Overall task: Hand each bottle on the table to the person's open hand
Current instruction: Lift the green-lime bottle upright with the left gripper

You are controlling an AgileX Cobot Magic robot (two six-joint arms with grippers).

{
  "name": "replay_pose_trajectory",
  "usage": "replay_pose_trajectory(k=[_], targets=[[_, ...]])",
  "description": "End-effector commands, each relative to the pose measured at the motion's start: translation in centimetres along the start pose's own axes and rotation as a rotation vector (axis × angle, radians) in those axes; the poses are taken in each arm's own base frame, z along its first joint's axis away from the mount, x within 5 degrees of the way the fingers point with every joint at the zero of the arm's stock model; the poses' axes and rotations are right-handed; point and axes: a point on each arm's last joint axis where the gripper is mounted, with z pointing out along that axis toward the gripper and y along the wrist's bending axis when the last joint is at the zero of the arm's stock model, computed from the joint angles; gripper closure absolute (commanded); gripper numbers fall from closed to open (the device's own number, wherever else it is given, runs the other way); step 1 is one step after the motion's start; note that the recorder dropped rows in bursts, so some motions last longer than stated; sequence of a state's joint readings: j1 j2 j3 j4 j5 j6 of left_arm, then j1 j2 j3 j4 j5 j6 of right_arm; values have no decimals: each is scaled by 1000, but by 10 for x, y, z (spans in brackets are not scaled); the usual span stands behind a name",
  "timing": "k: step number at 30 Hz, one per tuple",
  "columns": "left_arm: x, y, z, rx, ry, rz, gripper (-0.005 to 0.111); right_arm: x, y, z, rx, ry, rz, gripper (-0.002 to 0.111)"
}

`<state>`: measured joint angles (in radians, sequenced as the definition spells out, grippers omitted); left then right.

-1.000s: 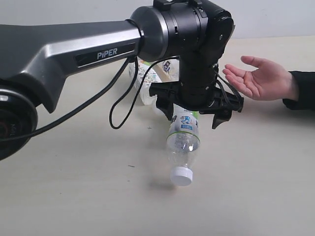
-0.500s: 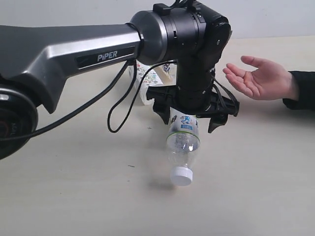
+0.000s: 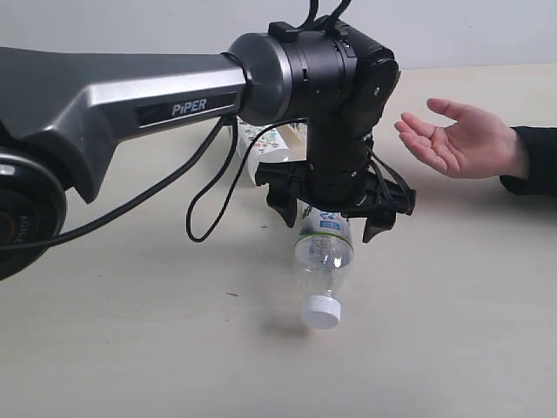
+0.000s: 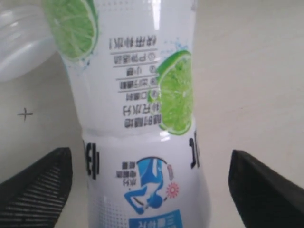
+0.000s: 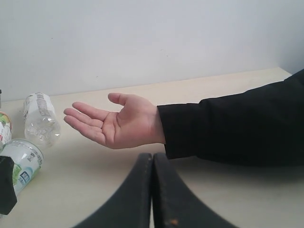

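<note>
The green-and-white labelled bottle (image 3: 324,261) lies on the table (image 3: 130,348) with its white cap (image 3: 320,312) towards the front. My left gripper (image 3: 329,222) hangs open just over its labelled end, one finger on each side. In the left wrist view the bottle (image 4: 142,95) fills the space between the spread fingers of the left gripper (image 4: 149,190), with a gap on both sides. The person's open hand (image 3: 457,139) waits palm up at the right. My right gripper (image 5: 152,159) is shut on nothing, low in front of that hand (image 5: 118,123).
A doodle-labelled bottle (image 3: 265,144) lies behind the left arm. The right wrist view shows a text-labelled clear bottle (image 5: 42,118) lying near the wall and the green-and-white bottle (image 5: 21,164) beside it. The person's black sleeve (image 3: 531,157) rests along the right edge.
My left gripper has come down closer around the green-and-white bottle and shifted slightly left. The bottle and the hand have stayed where they were.
</note>
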<state>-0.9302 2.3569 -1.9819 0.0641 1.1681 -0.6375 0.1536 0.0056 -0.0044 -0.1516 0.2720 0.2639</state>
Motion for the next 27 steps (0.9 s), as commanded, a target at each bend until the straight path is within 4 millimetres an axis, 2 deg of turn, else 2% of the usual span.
replay_pose_trajectory(k=[1, 4, 8, 17, 20, 25, 27], targets=[[0, 1, 1, 2, 2, -1, 22, 0, 0, 0, -4, -9, -4, 108], [2, 0, 13, -9, 32, -4, 24, 0, 0, 0, -4, -9, -4, 108], [3, 0, 22, -12, 52, 0, 36, 0, 0, 0, -4, -9, -4, 108], [3, -1, 22, -9, 48, 0, 54, 0, 0, 0, -4, -9, -4, 108], [4, 0, 22, -15, 56, 5, 71, 0, 0, 0, -4, -9, -4, 108], [4, 0, 21, -14, 61, 9, 107, 0, 0, 0, -4, -9, -4, 108], [3, 0, 14, -5, 48, 9, 107, 0, 0, 0, -4, -9, -4, 108]])
